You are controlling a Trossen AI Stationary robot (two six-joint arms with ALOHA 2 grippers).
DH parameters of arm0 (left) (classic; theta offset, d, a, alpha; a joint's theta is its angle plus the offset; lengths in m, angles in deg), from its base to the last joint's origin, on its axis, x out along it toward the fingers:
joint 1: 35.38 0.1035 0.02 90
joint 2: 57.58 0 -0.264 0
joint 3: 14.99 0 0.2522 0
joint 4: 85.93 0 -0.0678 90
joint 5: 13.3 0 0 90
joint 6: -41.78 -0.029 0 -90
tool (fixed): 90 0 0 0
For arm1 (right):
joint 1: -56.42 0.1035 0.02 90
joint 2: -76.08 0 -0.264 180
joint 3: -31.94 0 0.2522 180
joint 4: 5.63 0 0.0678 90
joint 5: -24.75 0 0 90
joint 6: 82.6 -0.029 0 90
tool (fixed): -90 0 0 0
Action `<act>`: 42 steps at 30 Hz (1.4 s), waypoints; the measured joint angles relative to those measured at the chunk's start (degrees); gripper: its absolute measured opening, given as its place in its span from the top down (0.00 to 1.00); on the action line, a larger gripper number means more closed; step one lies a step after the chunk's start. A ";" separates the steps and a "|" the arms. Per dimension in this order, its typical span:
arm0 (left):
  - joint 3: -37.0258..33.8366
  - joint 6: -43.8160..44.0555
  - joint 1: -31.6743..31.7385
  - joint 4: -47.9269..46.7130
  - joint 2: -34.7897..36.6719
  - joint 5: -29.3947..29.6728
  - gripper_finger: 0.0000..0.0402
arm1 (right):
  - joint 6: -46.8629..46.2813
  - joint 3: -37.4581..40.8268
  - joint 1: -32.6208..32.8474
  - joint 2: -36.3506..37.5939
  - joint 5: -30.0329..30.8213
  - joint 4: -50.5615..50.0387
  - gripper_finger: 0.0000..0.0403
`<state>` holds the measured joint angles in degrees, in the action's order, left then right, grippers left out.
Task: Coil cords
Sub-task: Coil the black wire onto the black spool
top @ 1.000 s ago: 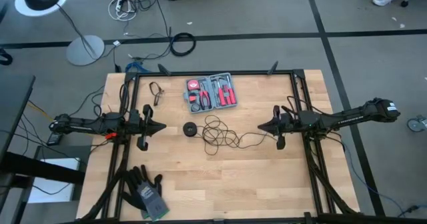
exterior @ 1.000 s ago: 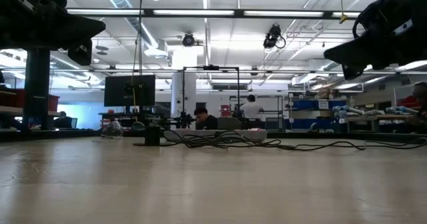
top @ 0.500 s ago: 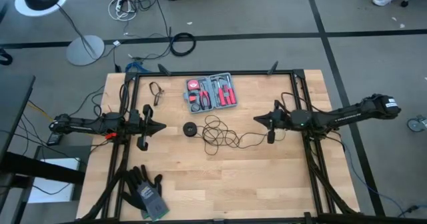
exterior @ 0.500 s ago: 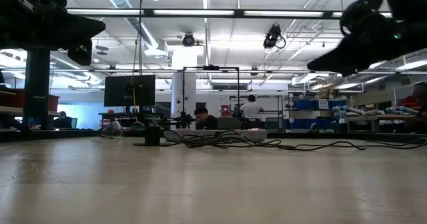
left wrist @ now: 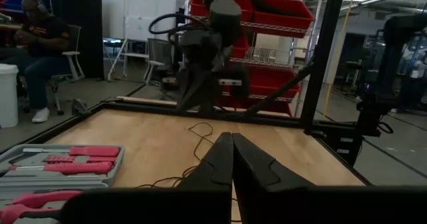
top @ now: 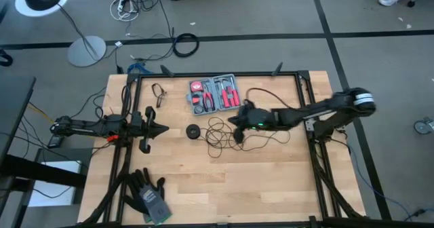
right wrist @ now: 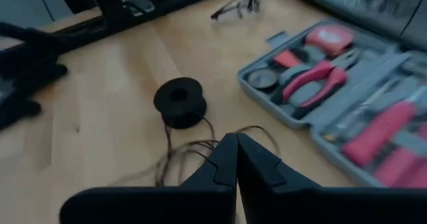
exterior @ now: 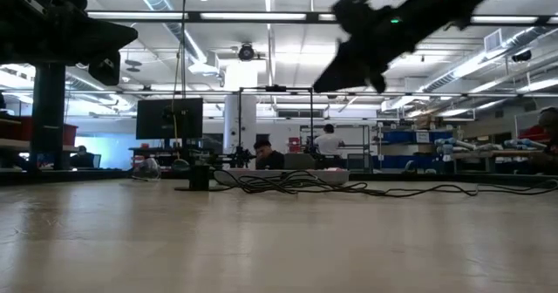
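The cord is a thin black wire lying in loose, tangled loops on the wooden table. One end is a round black disc, also seen in the right wrist view, and its tail trails toward the right. My right gripper is moving, shut, over the right side of the loops, well above the table, with its tips slanting down toward the disc. My left gripper waits shut at the table's left, pointing level at the disc.
An open grey tool kit with red tools lies just beyond the loops. Glasses lie at the far left and dark gloves at the near left. Black frame rails run along the table's edges.
My right gripper has swept from the table's right side toward the left, still moving over the cord's loops. It has stayed at about the same height and tipped from level to slanting down. The cord and disc have not moved.
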<state>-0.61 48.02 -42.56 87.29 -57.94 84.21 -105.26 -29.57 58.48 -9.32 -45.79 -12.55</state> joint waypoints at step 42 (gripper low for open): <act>0.00 0.00 0.00 3.93 0.00 0.00 0.98 | -16.77 -27.08 -10.29 -36.38 -24.91 3.47 0.65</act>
<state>-0.61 48.02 -42.56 91.23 -57.94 84.21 -122.03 -56.65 48.19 -45.70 -70.70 -9.08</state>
